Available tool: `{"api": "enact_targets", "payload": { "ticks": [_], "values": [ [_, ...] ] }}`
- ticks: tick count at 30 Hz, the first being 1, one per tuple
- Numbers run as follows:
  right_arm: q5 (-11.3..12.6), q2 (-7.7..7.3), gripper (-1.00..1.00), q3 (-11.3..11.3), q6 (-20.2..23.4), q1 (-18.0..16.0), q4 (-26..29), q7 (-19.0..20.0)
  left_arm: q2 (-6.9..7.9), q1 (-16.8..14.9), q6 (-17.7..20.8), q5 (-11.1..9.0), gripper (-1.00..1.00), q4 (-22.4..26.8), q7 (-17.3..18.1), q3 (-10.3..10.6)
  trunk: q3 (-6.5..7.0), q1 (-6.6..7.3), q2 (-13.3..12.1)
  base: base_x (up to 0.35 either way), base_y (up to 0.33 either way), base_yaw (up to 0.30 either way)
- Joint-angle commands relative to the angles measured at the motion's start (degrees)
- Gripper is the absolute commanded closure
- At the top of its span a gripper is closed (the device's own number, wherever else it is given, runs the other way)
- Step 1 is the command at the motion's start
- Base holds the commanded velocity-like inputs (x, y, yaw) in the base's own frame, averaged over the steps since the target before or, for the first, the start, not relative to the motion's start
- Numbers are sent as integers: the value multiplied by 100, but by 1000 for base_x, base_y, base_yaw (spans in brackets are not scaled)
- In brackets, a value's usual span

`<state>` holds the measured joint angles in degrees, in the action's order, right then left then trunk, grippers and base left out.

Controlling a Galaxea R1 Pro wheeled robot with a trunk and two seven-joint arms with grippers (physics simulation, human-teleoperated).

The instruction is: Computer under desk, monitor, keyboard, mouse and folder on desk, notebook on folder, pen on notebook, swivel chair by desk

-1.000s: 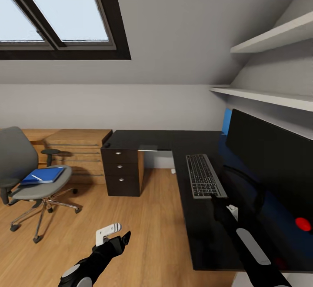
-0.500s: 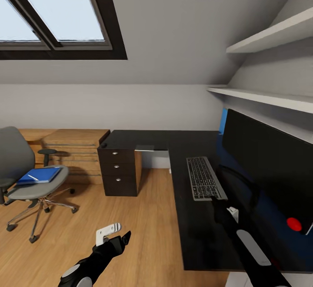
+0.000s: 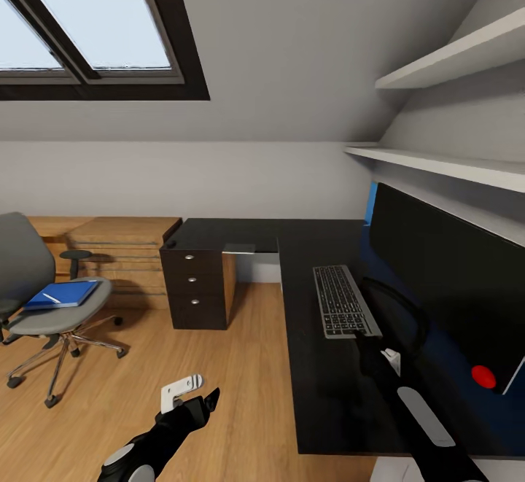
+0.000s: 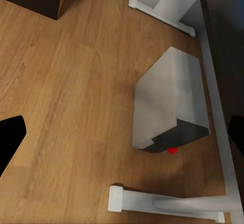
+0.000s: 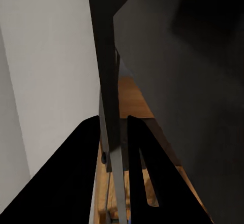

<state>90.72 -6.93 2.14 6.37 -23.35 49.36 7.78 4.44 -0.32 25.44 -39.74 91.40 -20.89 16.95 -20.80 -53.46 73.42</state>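
Note:
My right gripper [image 3: 364, 335] is shut on the near end of the keyboard [image 3: 341, 300], held over the black desk [image 3: 310, 394] in front of the monitor [image 3: 445, 278]. In the right wrist view, the keyboard's thin edge [image 5: 109, 97] runs between the two black fingers [image 5: 76, 183]. My left gripper [image 3: 191, 393] hangs open over the floor. Under the desk stands the computer [image 4: 170, 102]. The swivel chair [image 3: 44, 314] is at far left, with a blue folder [image 3: 64, 294] and the pen [image 3: 51, 297] on its seat. No separate notebook can be told apart there. The mouse is at the left end of the desk's left wing.
A black drawer unit [image 3: 195, 289] stands under the desk's left wing, and a light wooden chest [image 3: 120, 249] sits against the back wall. White shelves [image 3: 445, 165] run above the monitor. White desk legs [image 4: 168, 201] flank the computer. Wooden floor [image 3: 146, 365] lies between the chair and the desk.
The whole view has slid left, so the camera moved right. The keyboard kept its place at my right gripper and now sits further in from the desk's inner edge.

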Motion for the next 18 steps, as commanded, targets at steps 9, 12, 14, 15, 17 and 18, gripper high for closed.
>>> {"api": "enact_targets", "payload": {
  "ticks": [9,12,14,15,17,18],
  "values": [
    [67,-3,100,14,4,-3,-4,-284,5,-3,4,-67,-100,10,-56,12,-6,0,4,0,0,0],
    [68,-1,100,16,4,-3,-4,-316,5,-3,4,-66,-100,10,-56,19,-6,0,4,0,0,0],
    [70,-6,100,15,4,-3,-4,-319,5,-3,4,-64,-100,10,-56,20,-6,0,4,0,0,0],
    [70,-7,100,14,4,-3,-2,-320,5,-3,4,-63,-100,10,-56,20,-6,0,4,0,-31,0],
    [69,-4,100,14,4,-3,-4,-320,8,-3,4,-65,-100,10,-56,20,-6,0,4,0,-108,0],
    [69,-3,100,14,4,-3,-3,-320,10,-3,4,-66,-100,10,-56,16,-6,0,4,0,-194,0]
  ]
}}
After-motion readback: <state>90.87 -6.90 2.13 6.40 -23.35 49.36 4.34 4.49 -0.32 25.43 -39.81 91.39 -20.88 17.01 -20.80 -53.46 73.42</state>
